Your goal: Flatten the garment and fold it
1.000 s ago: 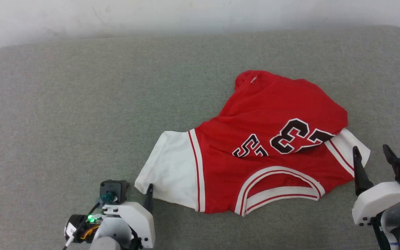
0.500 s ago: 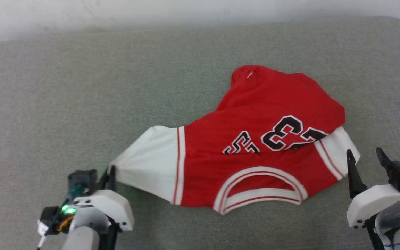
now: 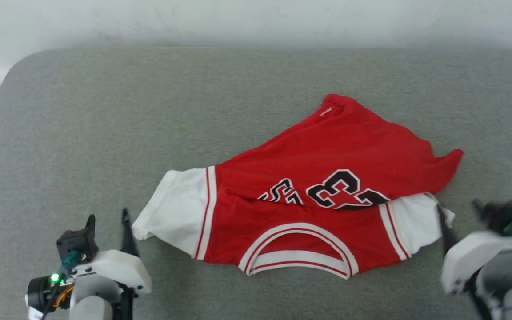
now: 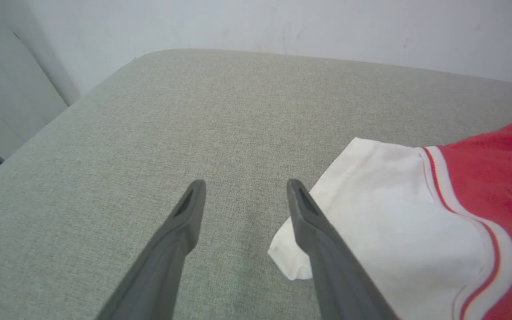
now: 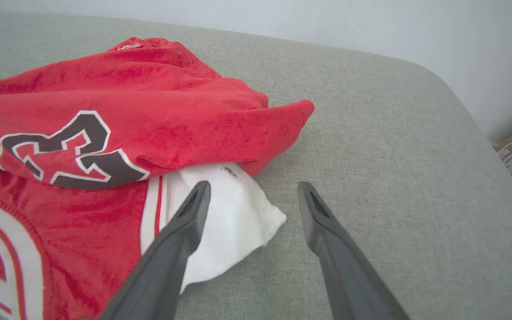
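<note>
You are at the flattening stage, and the garment (image 3: 309,151) lies across the middle of the grey surface (image 3: 149,111), collar toward the robot, with its red body slumped over half the lettering (image 3: 327,191). On the left, the white left sleeve (image 3: 171,209) looks fairly well spread, so leave it where it lies and lift that arm clear without catching the cloth. In the middle, the doubled-over red flap (image 3: 349,142) is what I judge needs opening: draw it away from the robot so the hem lies flat beyond the lettering, and drag low so the fabric slides and does not bunch. On the right, the right sleeve (image 3: 416,218) is crumpled and partly tucked under that flap. Pinch it near its outer corner, taking only the sleeve's layers, and pull outward gently, because a hard tug would likely shift the whole shirt. As for the jaws, the left gripper (image 3: 107,218) stands released and empty, its jaws wide apart just beside the sleeve's corner; the left wrist view puts one finger across that corner, and you cannot tell whether it touches. The right gripper (image 5: 254,189) is also spread wide and grasps nothing, with the sleeve's tip lying between its jaws in the right wrist view.
</note>
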